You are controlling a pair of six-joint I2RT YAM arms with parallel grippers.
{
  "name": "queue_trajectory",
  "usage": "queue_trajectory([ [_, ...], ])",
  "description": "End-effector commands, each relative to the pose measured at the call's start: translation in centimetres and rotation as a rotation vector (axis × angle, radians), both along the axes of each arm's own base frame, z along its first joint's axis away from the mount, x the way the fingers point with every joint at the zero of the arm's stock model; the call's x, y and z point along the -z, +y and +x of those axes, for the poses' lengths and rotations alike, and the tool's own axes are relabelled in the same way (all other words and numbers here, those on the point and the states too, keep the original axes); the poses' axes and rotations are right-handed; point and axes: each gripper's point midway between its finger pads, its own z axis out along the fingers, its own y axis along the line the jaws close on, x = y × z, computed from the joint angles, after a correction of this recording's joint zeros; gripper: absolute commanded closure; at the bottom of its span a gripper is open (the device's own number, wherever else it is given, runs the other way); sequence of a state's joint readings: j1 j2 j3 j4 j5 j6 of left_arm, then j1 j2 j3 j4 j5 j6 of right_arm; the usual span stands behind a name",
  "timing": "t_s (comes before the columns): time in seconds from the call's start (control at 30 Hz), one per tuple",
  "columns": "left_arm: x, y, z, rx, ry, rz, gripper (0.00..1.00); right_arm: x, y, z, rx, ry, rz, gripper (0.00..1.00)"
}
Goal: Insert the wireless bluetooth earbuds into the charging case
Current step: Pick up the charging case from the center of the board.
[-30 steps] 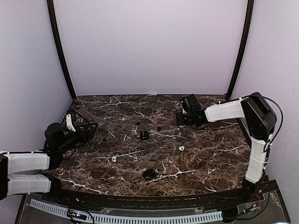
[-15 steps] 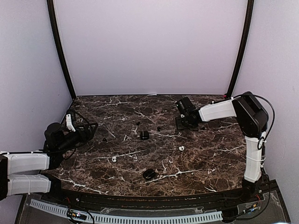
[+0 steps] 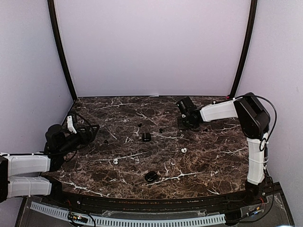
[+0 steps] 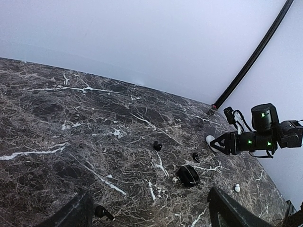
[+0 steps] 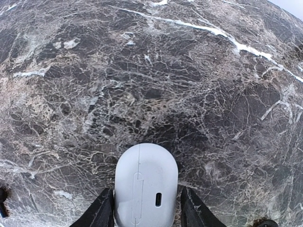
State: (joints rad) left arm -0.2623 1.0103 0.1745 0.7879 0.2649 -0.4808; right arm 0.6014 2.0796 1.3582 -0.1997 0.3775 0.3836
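Observation:
In the right wrist view a white charging case (image 5: pixel 146 175) lies shut on the marble, its port facing the camera. My right gripper (image 5: pixel 147 191) straddles it, fingers close along both sides with a thin gap at the right one. The left wrist view shows this case (image 4: pixel 210 140) at the right gripper's (image 4: pixel 222 143) tips. White earbuds (image 3: pixel 183 150) (image 3: pixel 115 161) lie mid-table. Black earbuds (image 4: pixel 157 146) (image 4: pixel 195 156) (image 4: pixel 101 212) are scattered about. My left gripper (image 3: pixel 90 130) hovers open at the left edge, holding nothing.
Two black charging cases (image 3: pixel 146 137) (image 3: pixel 151 176) sit shut on the marble table (image 3: pixel 213 161), one central, one near the front. Lilac walls enclose the back and sides. A black frame post (image 3: pixel 241 52) rises behind the right arm.
My right gripper has shifted only slightly at the back of the table, and its jaws have narrowed around the white case. The left arm has stayed still.

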Motion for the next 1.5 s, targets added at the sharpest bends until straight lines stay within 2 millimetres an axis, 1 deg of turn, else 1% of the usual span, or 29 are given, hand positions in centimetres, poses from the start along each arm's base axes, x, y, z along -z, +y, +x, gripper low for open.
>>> queue_trajectory([
  [0.0,0.2,-0.1,-0.1,0.003,-0.007,0.011,0.04,0.3,0.6,0.3,-0.003,0.001,0.001,0.53],
  [0.2,0.1,-0.1,-0.1,0.005,-0.010,0.013,0.04,0.7,0.6,0.4,-0.002,0.014,-0.008,0.52],
  [0.37,0.1,-0.1,-0.1,0.008,-0.010,0.013,0.04,0.6,0.7,0.4,-0.004,0.014,-0.008,0.53],
  [0.5,0.1,-0.2,-0.1,0.009,-0.011,0.014,0.04,0.3,0.8,0.3,-0.010,0.012,-0.003,0.59],
  [0.57,0.1,-0.1,-0.2,0.009,-0.013,0.015,0.04,-0.3,0.8,0.3,-0.015,0.002,0.006,0.62],
  [0.67,0.0,-0.1,-0.2,0.011,-0.016,0.014,0.04,-1.5,1.2,0.0,-0.053,-0.017,0.028,0.62],
  [0.8,-0.3,-0.5,-0.5,0.037,-0.031,0.005,0.04,-3.9,2.3,-1.1,-0.172,-0.058,0.069,0.64],
  [0.87,-0.4,-0.6,-0.5,0.043,-0.033,0.005,0.04,-5.1,3.2,-2.3,-0.252,-0.080,0.092,0.65],
  [0.97,-0.4,-0.7,-0.5,0.047,-0.033,0.004,0.04,-6.5,4.5,-4.8,-0.374,-0.110,0.120,0.65],
  [1.0,-0.5,-0.7,-0.5,0.049,-0.035,0.003,0.04,-6.4,4.9,-6.2,-0.428,-0.105,0.131,0.65],
  [1.1,-0.5,-0.8,-0.5,0.051,-0.035,0.001,0.04,-7.6,7.7,-10.4,-0.622,-0.116,0.180,0.64],
  [1.17,-0.5,-0.8,-0.5,0.054,-0.035,-0.001,0.04,-8.0,9.4,-13.1,-0.724,-0.118,0.188,0.64],
  [1.2,-0.5,-0.9,-0.5,0.057,-0.036,-0.002,0.04,-7.9,10.0,-14.2,-0.760,-0.116,0.182,0.64],
  [1.27,-0.5,-1.0,-0.6,0.064,-0.033,-0.004,0.04,-8.0,10.7,-15.9,-0.809,-0.115,0.169,0.65],
  [1.37,-0.5,-1.2,-0.6,0.080,-0.034,-0.008,0.04,-7.8,11.2,-17.6,-0.847,-0.099,0.177,0.65],
  [1.47,-0.4,-1.7,-0.7,0.105,-0.029,-0.015,0.04,-6.5,11.3,-19.3,-0.878,-0.047,0.180,0.64],
])
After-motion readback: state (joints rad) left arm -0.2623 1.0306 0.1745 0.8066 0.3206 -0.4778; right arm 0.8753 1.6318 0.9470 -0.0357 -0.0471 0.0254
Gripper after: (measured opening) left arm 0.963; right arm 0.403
